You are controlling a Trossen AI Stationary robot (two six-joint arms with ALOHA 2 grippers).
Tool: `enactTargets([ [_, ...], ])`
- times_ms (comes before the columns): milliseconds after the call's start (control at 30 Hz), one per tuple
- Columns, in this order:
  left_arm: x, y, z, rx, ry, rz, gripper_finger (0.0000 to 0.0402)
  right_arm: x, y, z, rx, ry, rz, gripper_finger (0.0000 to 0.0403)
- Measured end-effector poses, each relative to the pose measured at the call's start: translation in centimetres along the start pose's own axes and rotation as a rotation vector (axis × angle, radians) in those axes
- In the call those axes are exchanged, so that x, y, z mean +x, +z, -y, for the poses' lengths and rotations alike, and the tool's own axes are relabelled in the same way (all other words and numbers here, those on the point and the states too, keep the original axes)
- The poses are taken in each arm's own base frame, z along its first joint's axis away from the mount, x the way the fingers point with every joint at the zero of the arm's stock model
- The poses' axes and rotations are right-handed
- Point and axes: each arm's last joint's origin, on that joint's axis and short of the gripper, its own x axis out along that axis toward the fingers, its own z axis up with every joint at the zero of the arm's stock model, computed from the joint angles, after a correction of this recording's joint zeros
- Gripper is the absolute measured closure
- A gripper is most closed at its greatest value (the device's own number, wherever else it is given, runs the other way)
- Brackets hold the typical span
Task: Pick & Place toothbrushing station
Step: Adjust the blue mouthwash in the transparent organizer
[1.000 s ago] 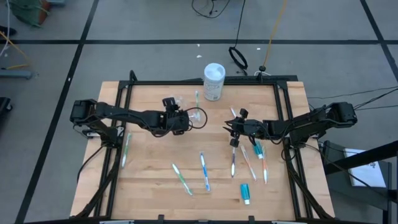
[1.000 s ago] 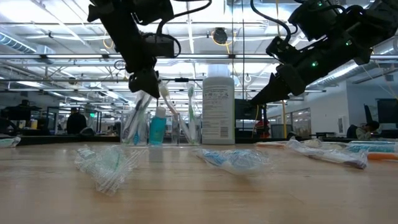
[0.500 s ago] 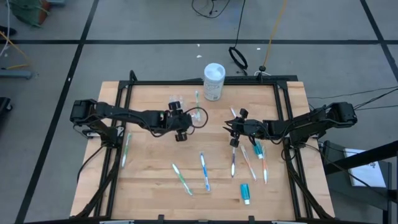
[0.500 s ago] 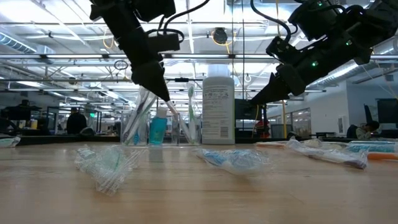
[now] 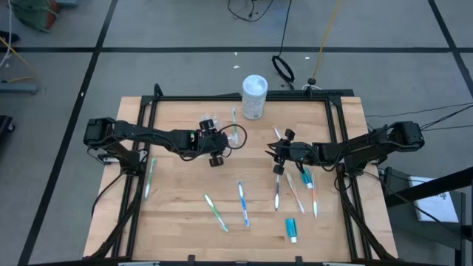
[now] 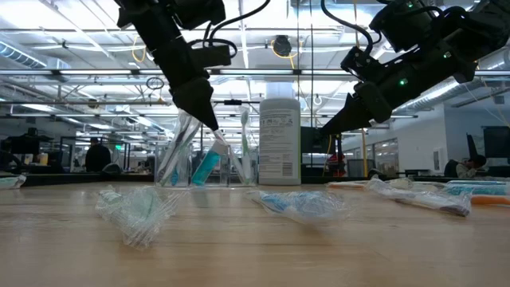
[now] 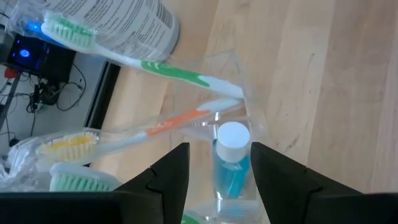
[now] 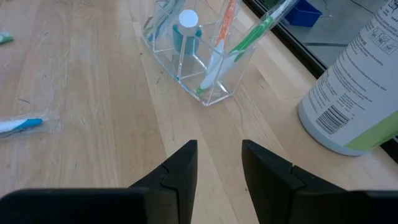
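The toothbrushing station, a small clear holder, stands on its base at the table's far middle. It holds several toothbrushes and a blue tube with a white cap, which leans in its compartment. My left gripper hangs open just above the holder, slanting down, its fingertips on either side of the cap. My right gripper hovers open at the table's right middle, with nothing between its fingers. My left gripper has its fingertips beside the tube's white cap, coming from above at a slant. I cannot tell whether a finger touches the cap. The tube leans in the holder, its lower end inside.
A white lidded tub stands right of the holder, near the far edge. Wrapped toothbrushes lie scattered over the near half and under my right arm. A small blue tube lies near the front edge, and one brush at the left.
My left gripper has turned at the wrist and shifted slightly: its fingers swung from pointing down left of the tube to slanting down over the tube's cap. The blue tube has tipped from upright to leaning, its cap toward the table's right.
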Motion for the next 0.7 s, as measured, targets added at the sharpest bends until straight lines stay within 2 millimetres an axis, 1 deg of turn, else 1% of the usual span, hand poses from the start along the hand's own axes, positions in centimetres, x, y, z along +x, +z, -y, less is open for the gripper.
enactTargets([
  [100,0.1,0.3,-0.1,-0.036,-0.002,0.031,0.0225,0.0,0.0,0.0,-0.002,0.0,0.0,0.0287],
  [200,0.6,0.8,0.1,-0.072,-0.017,0.076,0.0225,0.0,0.0,0.0,-0.002,-0.001,0.0,0.0287],
  [300,1.8,0.7,0.5,-0.015,-0.016,0.06,0.0225,0.0,0.0,0.0,-0.004,-0.001,0.001,0.0287],
  [433,3.4,0.0,0.8,0.047,0.016,-0.012,0.0225,0.0,0.0,0.0,-0.005,-0.001,-0.001,0.0287],
  [533,3.5,-0.1,0.7,0.068,0.073,-0.029,0.0225,0.0,0.0,0.0,-0.005,-0.001,0.0,0.0287],
  [700,3.1,-0.4,0.5,0.086,0.077,-0.054,0.0225,0.0,0.0,0.0,-0.007,-0.002,0.0,0.0287],
])
